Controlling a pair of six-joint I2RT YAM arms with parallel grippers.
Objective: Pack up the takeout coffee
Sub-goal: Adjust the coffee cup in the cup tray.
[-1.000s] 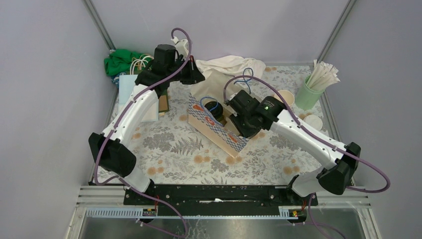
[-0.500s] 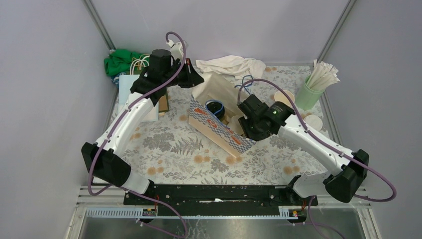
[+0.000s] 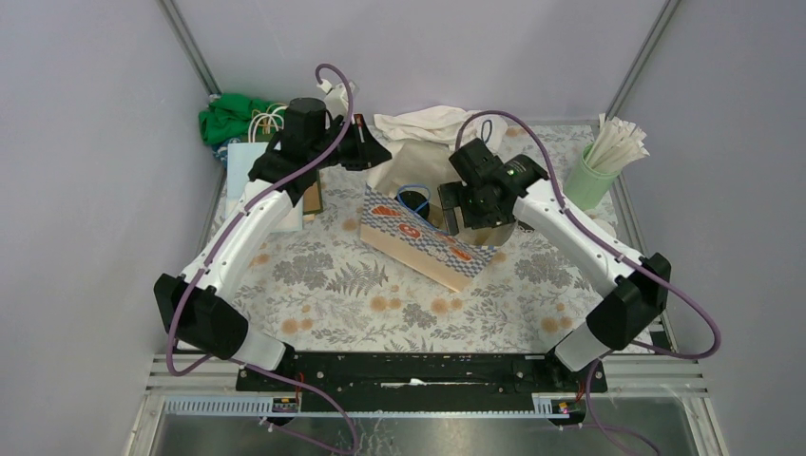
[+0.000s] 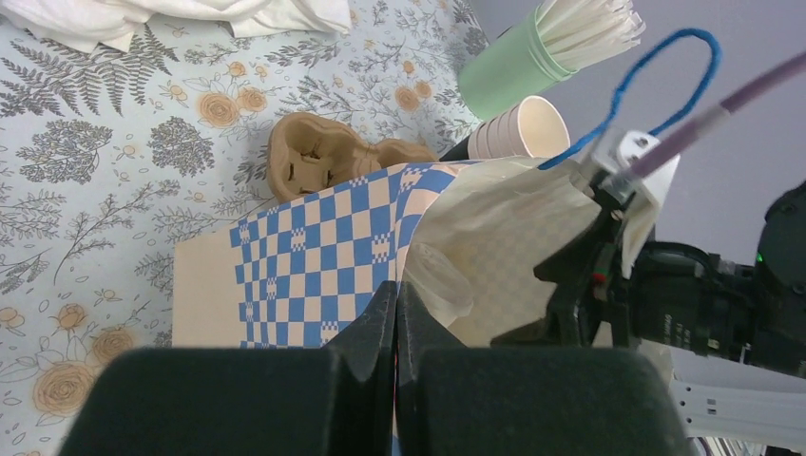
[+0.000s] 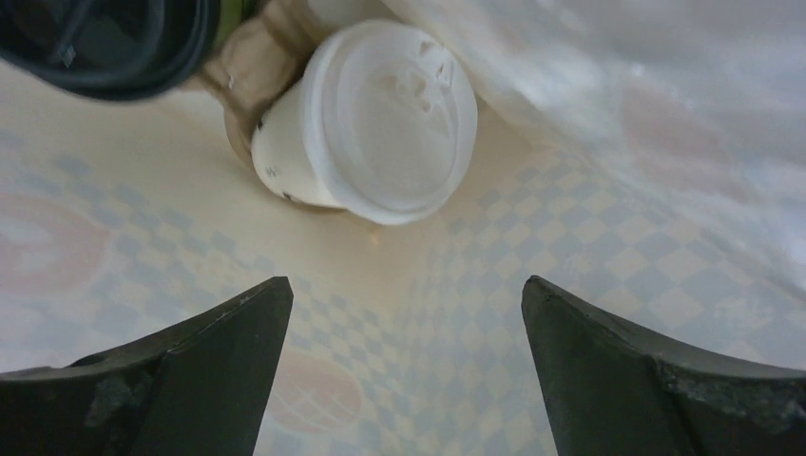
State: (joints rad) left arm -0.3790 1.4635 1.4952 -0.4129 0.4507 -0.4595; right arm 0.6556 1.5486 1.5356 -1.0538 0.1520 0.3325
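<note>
The bag [image 3: 425, 245], blue-checked paper, sits mid-counter [image 3: 333, 275] with its mouth open. The left end effector [image 4: 394, 318] is at the far rim of the bag. Its 2 fingers are pressed together and, in the left wrist view, pinch the rim with its pale lining. The right end effector [image 5: 407, 290] hangs over the bag mouth, pointing down into it. Its 2 fingers stand wide apart with nothing between them and touch nothing. Directly below them, inside the bag, 1 lidded cup [image 5: 380, 119] sits upright, cream-walled with dark lettering and a round white lid. It is seated in a brown moulded carrier [image 5: 249, 59]. A dark round thing [image 5: 105, 43] lies just beside the cup in the same carrier; it is too blurred to identify. A 2nd carrier [image 4: 314, 157] lies on the counter outside the bag, against its far wall. Beyond the bag, a stack of open cups [image 4: 532, 128] without lids stands near the tumbler [image 3: 589, 176] of wrapped straws at the right edge of the counter. A white cloth [image 3: 432, 123] lies crumpled at the far edge. A green cloth [image 3: 228, 119] lies in the far-left corner.
</note>
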